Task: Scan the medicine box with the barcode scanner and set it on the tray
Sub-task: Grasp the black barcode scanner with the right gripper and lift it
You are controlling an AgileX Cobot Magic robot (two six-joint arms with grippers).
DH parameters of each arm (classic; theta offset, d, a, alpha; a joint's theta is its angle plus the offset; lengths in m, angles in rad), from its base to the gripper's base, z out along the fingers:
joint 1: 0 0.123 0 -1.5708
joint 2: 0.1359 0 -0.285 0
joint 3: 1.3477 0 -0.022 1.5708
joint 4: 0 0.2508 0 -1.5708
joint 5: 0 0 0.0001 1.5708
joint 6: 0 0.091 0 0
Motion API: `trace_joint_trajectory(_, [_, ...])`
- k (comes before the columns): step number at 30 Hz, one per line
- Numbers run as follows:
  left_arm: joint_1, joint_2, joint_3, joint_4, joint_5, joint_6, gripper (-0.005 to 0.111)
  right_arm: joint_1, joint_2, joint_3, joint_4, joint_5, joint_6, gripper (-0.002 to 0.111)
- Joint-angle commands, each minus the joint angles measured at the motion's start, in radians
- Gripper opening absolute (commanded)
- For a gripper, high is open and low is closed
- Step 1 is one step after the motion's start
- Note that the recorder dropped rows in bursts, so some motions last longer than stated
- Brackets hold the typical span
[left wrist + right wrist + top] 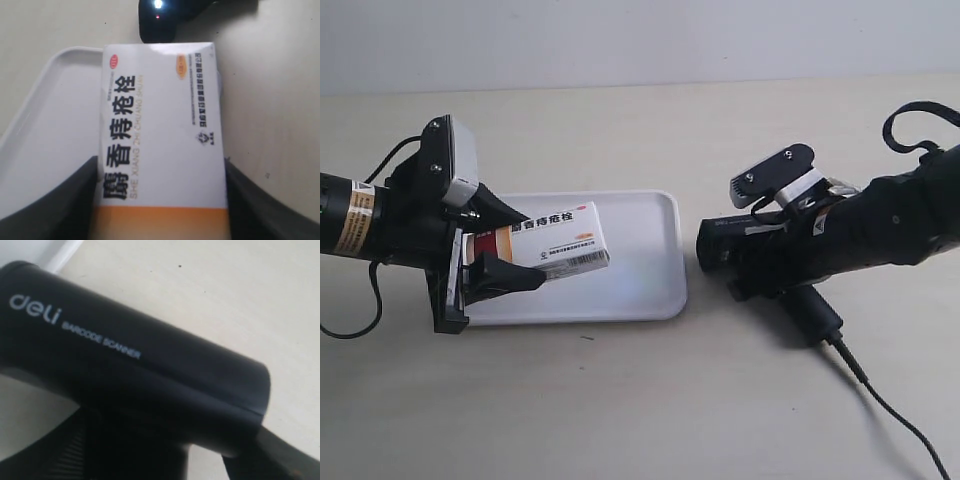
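Fingers of the left gripper (505, 250) clench the medicine box (560, 243) from 2 sides, holding it above the left part of the white tray (650, 270); its barcode side faces the near edge of the table (640, 400); the right gripper (760, 255) grasps the barcode scanner (720, 245), whose head points left at the box, just right of the tray; its cable (890, 410) trails away to the near right; in the left wrist view, a light glows on the scanner's face beyond the box.

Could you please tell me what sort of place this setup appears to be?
Probably a lab mock-up of a pharmacy checkout: a bare beige tabletop holding only a flat white plastic tray, a white cardboard medicine box and a black handheld barcode scanner.
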Motion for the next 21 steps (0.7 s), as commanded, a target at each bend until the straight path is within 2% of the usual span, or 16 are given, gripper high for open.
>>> trace_joint_trajectory(1, [0.004, 0.000, -0.007, -0.004, 0.003, 0.003, 0.000, 0.002, -0.068, -0.008, -0.007, -0.002, -0.083, 0.015])
trace_joint_trajectory(3, [0.004, 0.000, -0.007, -0.004, 0.008, 0.003, 0.000, 0.002, -0.119, -0.008, -0.007, 0.014, -0.128, 0.002])
trace_joint_trajectory(4, [0.004, 0.000, -0.007, -0.004, 0.008, 0.001, 0.000, 0.000, -0.179, -0.008, -0.007, 0.038, -0.161, 0.000])
trace_joint_trajectory(7, [0.004, 0.000, -0.007, -0.004, 0.008, 0.001, 0.000, 0.000, -0.306, -0.008, -0.007, 0.074, -0.212, 0.000])
trace_joint_trajectory(11, [0.004, 0.000, -0.007, -0.004, 0.008, 0.001, 0.000, 0.000, -0.365, -0.008, -0.007, 0.091, -0.265, 0.000])
trace_joint_trajectory(17, [0.002, 0.000, -0.007, -0.018, 0.008, 0.001, 0.000, -0.044, -0.276, -0.008, -0.005, 0.038, -0.247, 0.000])
trace_joint_trajectory(21, [0.002, 0.014, -0.007, -0.115, 0.014, -0.001, 0.000, -0.106, -0.182, -0.008, -0.001, -0.004, -0.162, 0.000])
